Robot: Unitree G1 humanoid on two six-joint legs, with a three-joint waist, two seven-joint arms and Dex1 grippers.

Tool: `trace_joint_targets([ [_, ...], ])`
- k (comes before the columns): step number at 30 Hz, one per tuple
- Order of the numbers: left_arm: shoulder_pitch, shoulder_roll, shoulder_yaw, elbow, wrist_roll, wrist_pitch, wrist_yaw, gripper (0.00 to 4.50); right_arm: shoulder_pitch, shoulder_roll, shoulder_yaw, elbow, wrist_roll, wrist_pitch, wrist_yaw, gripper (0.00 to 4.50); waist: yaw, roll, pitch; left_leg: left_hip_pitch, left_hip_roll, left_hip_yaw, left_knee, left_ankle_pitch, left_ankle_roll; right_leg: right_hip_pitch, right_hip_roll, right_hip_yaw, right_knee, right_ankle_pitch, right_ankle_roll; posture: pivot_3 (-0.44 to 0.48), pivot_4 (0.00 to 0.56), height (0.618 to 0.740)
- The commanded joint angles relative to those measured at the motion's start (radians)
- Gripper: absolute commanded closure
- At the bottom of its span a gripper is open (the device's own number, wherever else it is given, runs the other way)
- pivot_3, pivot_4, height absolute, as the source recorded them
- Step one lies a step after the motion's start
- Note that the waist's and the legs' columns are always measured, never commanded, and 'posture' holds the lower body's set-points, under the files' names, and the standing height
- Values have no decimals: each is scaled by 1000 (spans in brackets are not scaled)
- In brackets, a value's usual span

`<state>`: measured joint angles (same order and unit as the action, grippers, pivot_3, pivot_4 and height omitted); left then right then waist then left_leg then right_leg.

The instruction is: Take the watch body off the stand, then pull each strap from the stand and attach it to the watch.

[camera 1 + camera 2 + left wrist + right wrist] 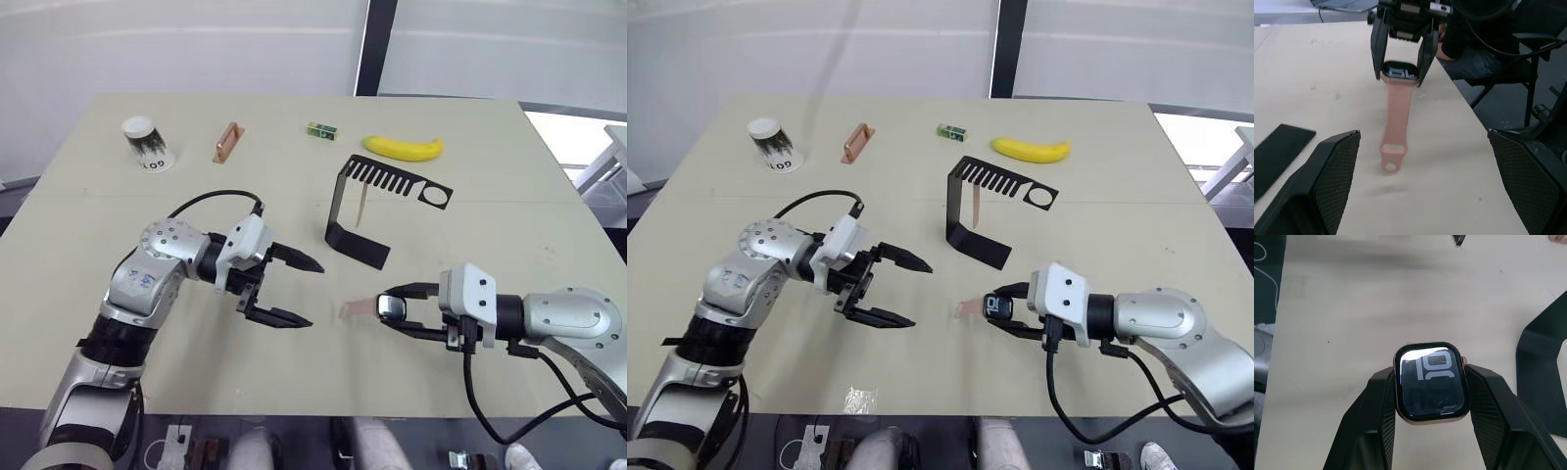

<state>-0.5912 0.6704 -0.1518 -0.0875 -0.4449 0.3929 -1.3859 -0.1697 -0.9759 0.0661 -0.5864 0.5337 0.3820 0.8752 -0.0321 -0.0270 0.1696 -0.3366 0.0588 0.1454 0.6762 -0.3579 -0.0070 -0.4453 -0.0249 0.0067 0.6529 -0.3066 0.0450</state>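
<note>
Right gripper [407, 308] clamped on watch body [1431, 381], pads squeezing both side edges, one pink strap [1395, 125] attached, free end sticking out above table [470, 166]. Risk: thin edge grip, twist could pop case loose. Left gripper [294, 291] spread wide, empty, hovering just beside strap tip. Risk: bump drags strap, levers case. Farther off, stand [367, 211], second strap [976, 205] hanging from comb. Risk: stand tips or slides on pull.

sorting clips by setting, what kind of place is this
Probably a lab or office test room: a plain beige table set with unrelated props, a banana and a paper cup, and an office chair beside it.
</note>
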Motion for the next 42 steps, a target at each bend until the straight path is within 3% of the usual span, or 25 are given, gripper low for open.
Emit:
trace_joint_targets([
  [1, 55, 77, 56, -48, -1, -11, -10, 22, -47, 74, 85, 6, -45, 23, -4, 2892, -2, 0, 0, 0, 0, 0, 0, 0, 0, 0, 0, 0, 0, 0, 0, 0, 150, 740],
  [7, 154, 200, 85, -42, 40, -88, -34, 22, -87, 202, 289, 123, -213, 32, 4, 2892, 2, 0, 0, 0, 1, 0, 3, -2, 0, 0, 0, -1, 1, -1, -2, 0, 150, 740],
  [15, 184, 178, 59, -80, 51, -110, 8, 22, -124, 225, 360, 199, -317, 49, 46, 2892, 4, 0, 0, -1, 1, 1, 5, -4, 2, 0, 0, -1, 2, -1, -2, 0, 150, 740],
  [17, 181, 159, 57, -85, 49, -107, 28, 0, -131, 226, 330, 176, -284, 67, 65, 1871, 4, 0, 0, -1, 1, 1, 5, -4, 2, 0, 0, -1, 2, -1, -2, 0, 150, 740],
  [21, 181, 134, 60, -92, 37, -86, 50, 0, -108, 187, 204, 104, -191, 96, 97, 50, 3, 0, 0, -1, 1, 1, 5, -4, 2, 0, 0, -1, 3, -1, -1, 0, 150, 740],
  [24, 195, 129, 88, -104, 3, -43, 72, 0, -18, 128, 39, 44, -97, 113, 117, 50, 5, 0, 0, -1, 1, 0, 5, -4, 1, 0, 0, -1, 3, -1, -1, 0, 150, 740],
  [27, 238, 154, 176, -107, -62, 52, 115, 0, 157, 77, -231, 19, -10, 139, 132, 50, 8, -1, 0, -1, 1, 0, 5, -5, 1, 0, 0, -1, 2, -1, -1, 0, 150, 740],
  [33, 340, 115, 450, -7, -144, 167, 336, 0, 429, 157, -695, 70, 82, 178, 83, 50, 2, -1, 0, 1, 2, 0, 5, -5, 1, 2, 0, 0, 3, -1, -1, 0, 150, 740],
  [38, 461, 88, 606, 29, -110, 111, 463, 0, 561, 243, -889, 128, 74, 141, 47, 50, 2, -1, -1, 2, 2, 1, 3, -5, 0, 2, 0, 0, 2, -1, -1, 0, 150, 740],
  [42, 458, 94, 580, 15, -115, 101, 460, 0, 549, 260, -865, 117, 92, 137, 30, 50, 4, -3, -1, 2, 2, 1, 4, -5, 0, 2, 0, 0, 2, -1, -1, 0, 150, 740],
])
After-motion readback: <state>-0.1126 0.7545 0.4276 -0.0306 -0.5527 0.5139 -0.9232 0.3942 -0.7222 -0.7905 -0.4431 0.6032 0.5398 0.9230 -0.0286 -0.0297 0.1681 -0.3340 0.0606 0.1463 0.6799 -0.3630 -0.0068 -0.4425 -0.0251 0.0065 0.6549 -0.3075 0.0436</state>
